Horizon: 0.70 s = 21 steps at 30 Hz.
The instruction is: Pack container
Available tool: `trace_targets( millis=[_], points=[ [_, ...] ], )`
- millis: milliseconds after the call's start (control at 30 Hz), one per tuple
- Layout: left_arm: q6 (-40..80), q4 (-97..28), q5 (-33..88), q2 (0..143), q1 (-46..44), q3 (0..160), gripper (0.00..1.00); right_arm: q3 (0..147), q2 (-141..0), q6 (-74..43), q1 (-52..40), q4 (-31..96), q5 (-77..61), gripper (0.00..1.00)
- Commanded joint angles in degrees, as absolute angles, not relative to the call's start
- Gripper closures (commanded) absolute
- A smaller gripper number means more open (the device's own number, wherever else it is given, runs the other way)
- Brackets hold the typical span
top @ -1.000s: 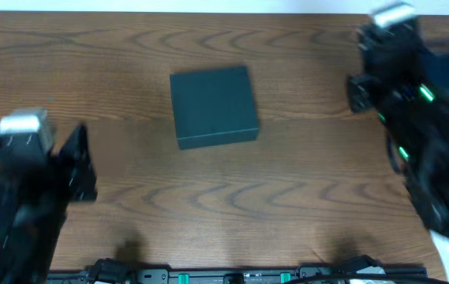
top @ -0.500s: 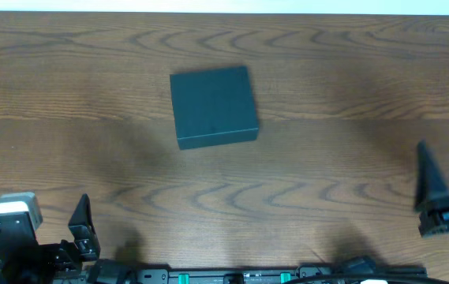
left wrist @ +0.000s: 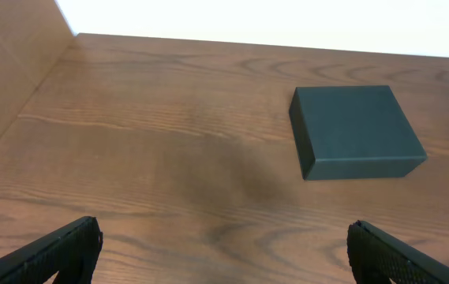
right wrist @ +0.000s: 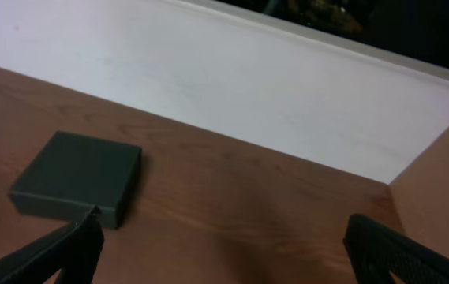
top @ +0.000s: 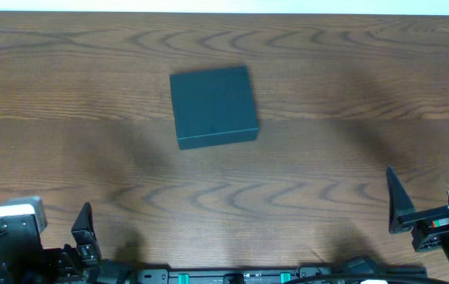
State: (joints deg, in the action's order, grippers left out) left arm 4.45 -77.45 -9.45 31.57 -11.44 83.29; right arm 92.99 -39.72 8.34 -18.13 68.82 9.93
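The left gripper (left wrist: 226,254) holds its fingers spread wide. The right gripper (right wrist: 222,251) does too, seemingly just as wide, though blurred.

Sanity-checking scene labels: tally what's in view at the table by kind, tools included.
box: 1
tools: 2, the left tool and the right tool, both open
Total: 3

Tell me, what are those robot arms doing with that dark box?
Right now nothing is being held. The container sits on the wooden table with its lid shut, and nothing touches it. The left tool and the right tool are both wide open and empty, down near the front edge of the table, one at each corner, well apart from the box.
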Motion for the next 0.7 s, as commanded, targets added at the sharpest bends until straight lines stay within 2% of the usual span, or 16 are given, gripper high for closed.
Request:
trace_targets(
  millis=[0,667],
  points=[
    [4.32,-77.56,-10.11,31.77,-11.16,83.37,0.01,93.03,-39.75,7.75,-18.46,69.41,8.78,0.01],
    [4.32,-77.56,-10.11,31.77,-11.16,83.37,0.02,93.01,-39.75,7.75,-18.39,83.74,8.78,0.01]
  ],
)
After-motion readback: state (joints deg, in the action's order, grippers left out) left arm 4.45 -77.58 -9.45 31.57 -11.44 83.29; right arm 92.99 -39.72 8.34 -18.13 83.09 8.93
